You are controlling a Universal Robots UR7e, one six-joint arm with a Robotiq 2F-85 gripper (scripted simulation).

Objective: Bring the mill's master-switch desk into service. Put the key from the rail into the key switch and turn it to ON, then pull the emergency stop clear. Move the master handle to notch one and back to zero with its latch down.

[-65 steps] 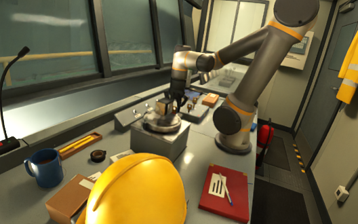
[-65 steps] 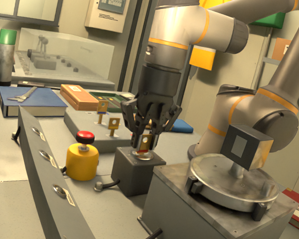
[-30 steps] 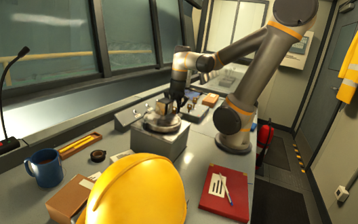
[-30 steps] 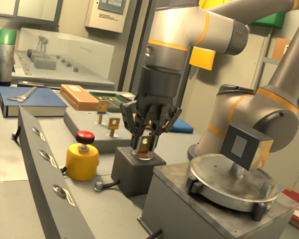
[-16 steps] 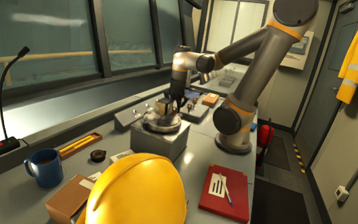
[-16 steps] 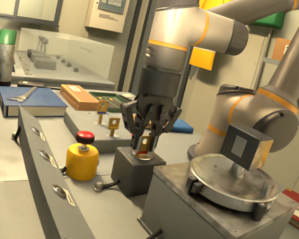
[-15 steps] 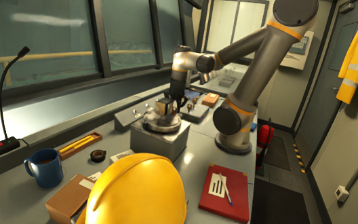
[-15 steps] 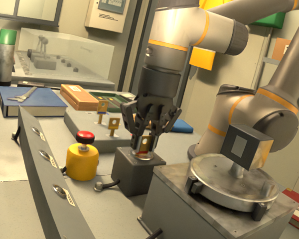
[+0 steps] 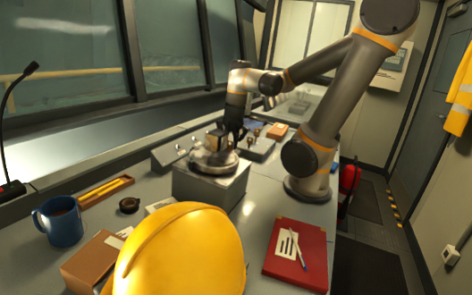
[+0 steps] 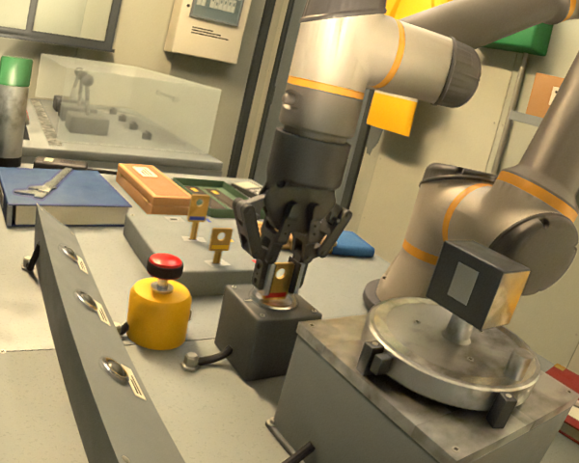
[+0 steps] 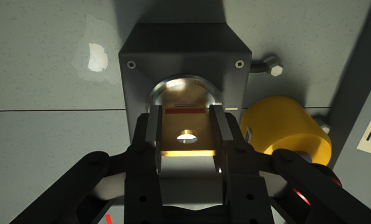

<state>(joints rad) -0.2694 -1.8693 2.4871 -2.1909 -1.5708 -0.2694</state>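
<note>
The brass key [image 10: 280, 277] with a red band stands upright in the round lock of the dark key switch box [image 10: 265, 331]. From my side, my gripper [image 11: 186, 131] is clamped on the key's flat bow [image 11: 186, 131], hole facing me. The blade is hidden in the lock [image 11: 185, 90]. The emergency stop [image 10: 159, 308], a red button on a yellow housing, stands left of the switch box. The master handle [image 10: 475, 285], a dark block on a post over a round metal plate, stands to the right. Two more brass keys [image 10: 220, 242] stand on the rail behind.
Behind the desk run large windows and a glass-covered panel [image 10: 115, 107]. A sloped panel with buttons [image 10: 88, 304] borders the left. A blue book [image 10: 55, 197], an orange case [image 10: 153, 187], a yellow hard hat [image 9: 179, 250], a blue mug [image 9: 59, 220] and a red notebook [image 9: 296, 252] lie around.
</note>
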